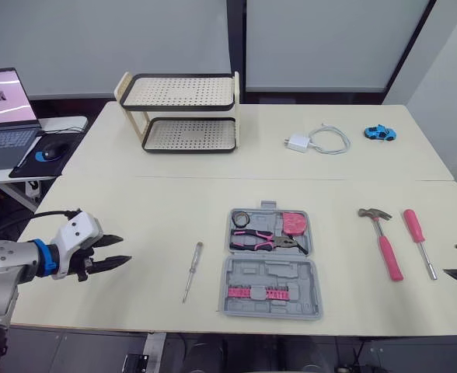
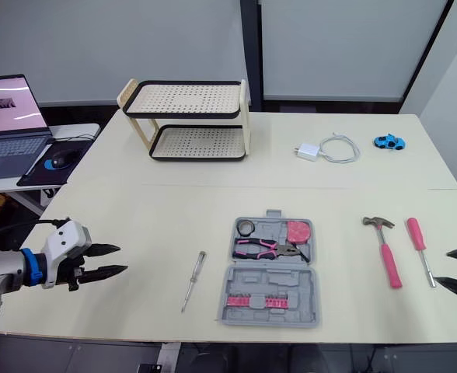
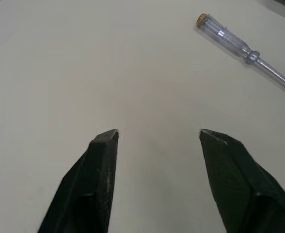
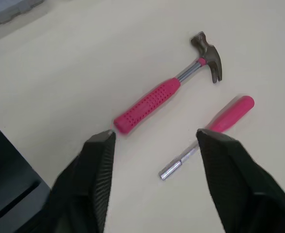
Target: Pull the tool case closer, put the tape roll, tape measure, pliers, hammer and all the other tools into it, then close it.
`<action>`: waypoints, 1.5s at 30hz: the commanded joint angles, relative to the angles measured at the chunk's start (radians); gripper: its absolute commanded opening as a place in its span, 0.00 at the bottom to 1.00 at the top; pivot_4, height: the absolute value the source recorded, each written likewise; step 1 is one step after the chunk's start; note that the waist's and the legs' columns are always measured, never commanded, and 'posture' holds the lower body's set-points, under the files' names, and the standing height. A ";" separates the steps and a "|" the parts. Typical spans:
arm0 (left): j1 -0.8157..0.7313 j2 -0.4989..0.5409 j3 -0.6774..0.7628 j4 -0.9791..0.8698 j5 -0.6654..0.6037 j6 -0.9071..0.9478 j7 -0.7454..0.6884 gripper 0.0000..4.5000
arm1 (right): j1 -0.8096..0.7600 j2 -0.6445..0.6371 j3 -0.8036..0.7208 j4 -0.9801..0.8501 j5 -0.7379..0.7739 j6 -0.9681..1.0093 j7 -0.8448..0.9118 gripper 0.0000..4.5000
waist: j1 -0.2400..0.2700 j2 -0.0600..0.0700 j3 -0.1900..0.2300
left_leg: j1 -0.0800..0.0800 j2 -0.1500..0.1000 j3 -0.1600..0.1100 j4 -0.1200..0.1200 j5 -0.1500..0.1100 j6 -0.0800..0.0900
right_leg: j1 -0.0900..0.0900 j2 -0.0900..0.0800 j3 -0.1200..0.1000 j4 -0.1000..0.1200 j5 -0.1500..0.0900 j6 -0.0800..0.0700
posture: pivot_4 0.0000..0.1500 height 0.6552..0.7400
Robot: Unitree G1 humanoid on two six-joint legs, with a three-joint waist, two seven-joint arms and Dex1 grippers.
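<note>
The grey tool case (image 1: 271, 268) is seen lying open and flat on the cream table (image 1: 174, 202), close to the near edge, its two halves laid one beyond the other. In the far half the black tape roll (image 1: 239, 218) is seated at the corner on the robot's left and the pink tape measure (image 1: 294, 223) at the corner on the robot's right. The pink-handled pliers (image 1: 263, 240) are laid across just nearer than both. In the near half a row of bits in a pink holder (image 1: 256, 293) is noted. To the right of the case the pink-handled hammer (image 1: 384, 242) is laid on the table with its head pointing away. The pink-handled screwdriver (image 1: 419, 242) is laid just past it, farther from the case, the two roughly parallel and apart. To the left of the case a clear-handled tester screwdriver (image 1: 192, 271) is laid near it, not touching. The left gripper (image 1: 124, 249) is held low over bare table well to the left of the case, past the tester screwdriver, its fingers (image 3: 101, 179) spread wide and empty. The right gripper (image 1: 451, 259) is held well to the right of the case, past the pink-handled screwdriver, its fingers (image 4: 96, 184) likewise spread wide and empty. Well beyond the case a two-tier perforated rack (image 1: 182, 113), a white charger with its cable (image 1: 314, 141) and a blue toy car (image 1: 379, 133) are set on the table. Farther left of the case a laptop (image 1: 3, 116) and a mouse (image 1: 51, 153) are seen on a side desk.
</note>
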 commanded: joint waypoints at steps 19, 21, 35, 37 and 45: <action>0.047 0.005 0.042 0.042 -0.017 -0.087 0.028 1.00 | 0.015 -0.038 -0.017 0.108 -0.044 -0.125 0.056 1.00 | 0.000 0.000 0.001 | 0.000 0.000 0.001 -0.001 0.000 0.000 | 0.000 0.000 0.001 -0.001 0.000 0.000 | 1.00 0.90; 0.049 0.010 0.044 0.066 -0.013 -0.114 0.023 1.00 | 0.023 -0.034 -0.022 0.121 -0.052 -0.151 0.059 1.00 | 0.000 0.001 0.001 | 0.000 0.000 0.001 -0.001 0.000 0.000 | 0.000 0.000 0.001 -0.001 0.000 0.000 | 1.00 0.90; 0.072 0.014 0.056 0.066 -0.032 -0.155 0.022 1.00 | 0.012 0.026 -0.002 0.192 -0.074 -0.337 -0.033 1.00 | -0.002 0.000 0.001 | 0.000 0.000 0.002 -0.002 0.000 0.000 | 0.000 0.000 0.001 -0.001 0.000 0.000 | 1.00 0.90; 0.069 0.019 0.054 0.063 -0.022 -0.199 0.016 1.00 | 0.006 0.039 0.005 0.183 -0.066 -0.302 -0.053 1.00 | -0.001 0.000 0.001 | 0.000 0.000 0.002 -0.002 0.000 0.000 | 0.000 0.000 0.001 -0.001 0.000 0.000 | 1.00 0.90; 0.046 0.036 0.017 0.037 0.002 -0.288 -0.020 1.00 | 0.023 0.090 0.013 0.122 -0.024 -0.343 -0.057 1.00 | -0.001 0.001 0.001 | 0.000 0.000 0.002 -0.002 0.000 0.000 | 0.000 -0.001 0.001 -0.001 0.000 0.000 | 1.00 0.90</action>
